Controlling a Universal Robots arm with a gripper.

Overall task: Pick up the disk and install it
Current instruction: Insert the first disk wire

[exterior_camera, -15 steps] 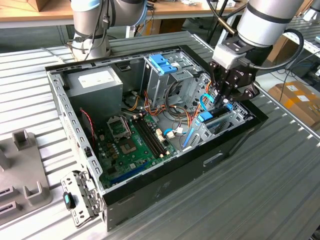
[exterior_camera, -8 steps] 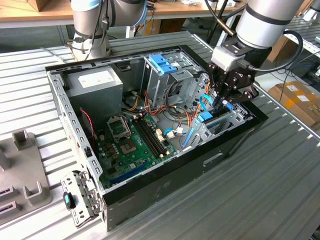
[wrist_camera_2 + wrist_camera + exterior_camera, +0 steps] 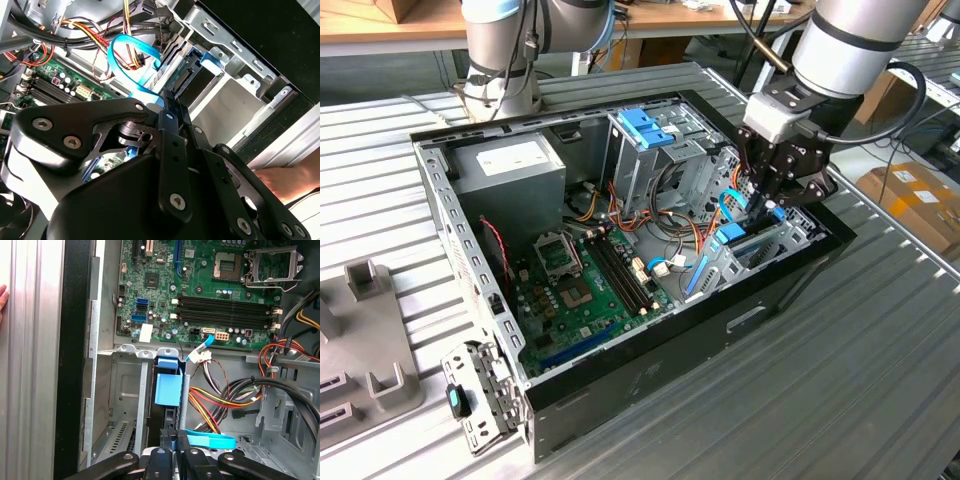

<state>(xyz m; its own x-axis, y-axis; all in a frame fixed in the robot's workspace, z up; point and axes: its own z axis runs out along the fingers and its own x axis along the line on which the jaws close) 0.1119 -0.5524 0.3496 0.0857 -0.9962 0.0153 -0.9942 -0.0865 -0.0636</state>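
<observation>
Nearest the exterior view's camera, the ribbed metal surface (image 3: 840, 400) carries the open computer case (image 3: 650, 375), lying on its side with its interior exposed. Off the case's near corner on the exterior view's left lie a perforated metal bracket (image 3: 480, 400) and a grey fixture (image 3: 365, 340). Inside the case, along its near wall, the green motherboard (image 3: 580, 290) lies flat with its memory slots (image 3: 620, 275) empty. At the case's end on the exterior view's right is the drive bay (image 3: 775, 245). The disk (image 3: 732, 237) stands on edge there between the bay's metal rails, and its light-blue carrier shows in both wrist views (image 3: 167, 387) (image 3: 187, 80). I cannot tell whether it is fully seated. The gripper (image 3: 767, 205) reaches down into this end of the case, and its jaws are shut together at the disk's upper edge in both wrist views (image 3: 173, 440) (image 3: 169, 100). A blue data cable (image 3: 125, 65) loops just beside the disk. A person's hand (image 3: 285, 180) shows at the edge of both wrist views, away from the case. Deeper in the case stands the tall drive cage (image 3: 645, 125) with its blue handle, and the grey power supply (image 3: 510, 165) sits in the far corner. Behind the case is a robot base (image 3: 500, 60).
</observation>
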